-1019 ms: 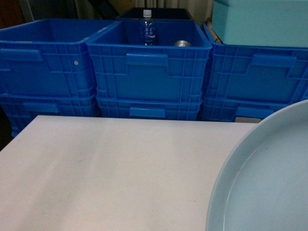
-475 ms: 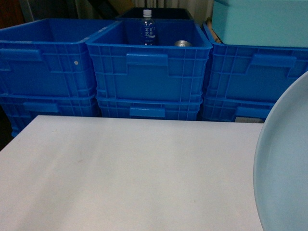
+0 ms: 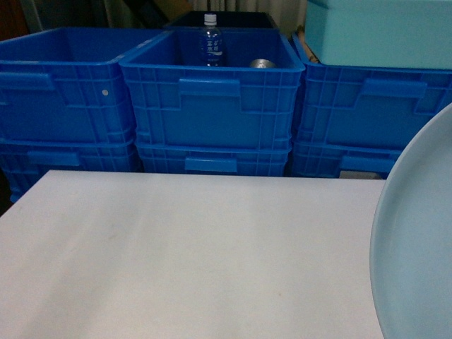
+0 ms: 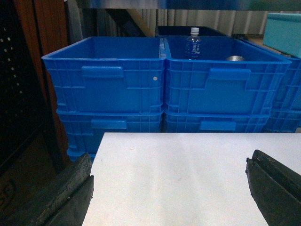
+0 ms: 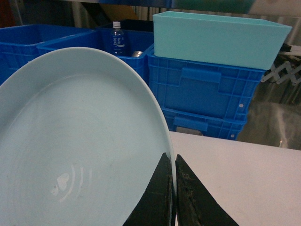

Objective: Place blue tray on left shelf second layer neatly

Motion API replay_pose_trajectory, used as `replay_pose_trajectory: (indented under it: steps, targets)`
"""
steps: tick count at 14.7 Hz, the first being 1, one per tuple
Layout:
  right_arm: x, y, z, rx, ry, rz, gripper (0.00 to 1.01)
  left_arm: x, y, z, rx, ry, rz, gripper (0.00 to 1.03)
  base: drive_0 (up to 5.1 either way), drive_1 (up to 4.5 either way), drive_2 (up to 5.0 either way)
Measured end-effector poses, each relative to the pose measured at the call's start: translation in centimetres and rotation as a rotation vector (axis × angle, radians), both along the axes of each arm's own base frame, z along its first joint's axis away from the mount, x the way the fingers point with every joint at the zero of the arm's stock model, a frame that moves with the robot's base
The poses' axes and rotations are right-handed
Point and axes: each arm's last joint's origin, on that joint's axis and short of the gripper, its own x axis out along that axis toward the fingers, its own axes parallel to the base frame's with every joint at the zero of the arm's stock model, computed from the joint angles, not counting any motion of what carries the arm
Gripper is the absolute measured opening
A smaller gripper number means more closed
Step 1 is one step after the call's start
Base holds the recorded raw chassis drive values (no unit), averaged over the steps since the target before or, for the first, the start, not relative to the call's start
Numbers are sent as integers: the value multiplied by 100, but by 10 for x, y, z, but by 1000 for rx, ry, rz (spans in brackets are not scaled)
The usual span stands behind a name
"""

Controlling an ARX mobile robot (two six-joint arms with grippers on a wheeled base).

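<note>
Right fingers (image 5: 162, 197) pinch the blue tray (image 5: 80, 141) rim, seen only in right wrist view | head view: tray edge (image 3: 417, 240) tilted above tabletop (image 3: 191, 254) at right | left fingers (image 4: 70, 193) wide apart, holding nothing | bottle (image 3: 210, 39) in middle crate (image 3: 212, 99)

1. The tray (image 5: 80, 141) is smooth, glossy pale-blue plastic with faint highlights.
2. The crates (image 3: 212, 106) are ribbed, moulded blue plastic with a slight sheen.
3. The table (image 3: 191, 254) top is white, matt and smooth.
4. The bottle (image 4: 193, 43) is clear plastic.
5. The left fingers (image 4: 66, 197) look like black, rough, matt rubber.
6. The box (image 5: 218, 37) is smooth turquoise plastic.
</note>
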Motion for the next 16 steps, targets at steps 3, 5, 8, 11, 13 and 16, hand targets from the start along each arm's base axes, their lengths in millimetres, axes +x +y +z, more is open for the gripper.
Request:
replay_pose_trajectory:
  steps: [3, 5, 8, 11, 13, 16]
  targets:
    - [0, 0, 0, 0, 2, 0, 2, 0, 0, 0, 0, 0, 0, 98, -186, -186, -186]
    - [0, 0, 0, 0, 1, 0, 2, 0, 0, 0, 0, 0, 0, 98, -181, -181, -181]
    - [0, 0, 0, 0, 1, -2, 2, 0, 0, 0, 0, 0, -3, 98, -136, -136, -136]
    - [0, 0, 0, 0, 1, -1, 2, 0, 0, 0, 0, 0, -2, 98, -154, -154, -154]
    - [0, 0, 0, 0, 0, -1, 2, 0, 0, 0, 0, 0, -2, 98, -147, -147, -147]
    - [0, 0, 0, 0, 0, -2, 2, 0, 0, 0, 0, 0, -2, 98, -137, -137, -137]
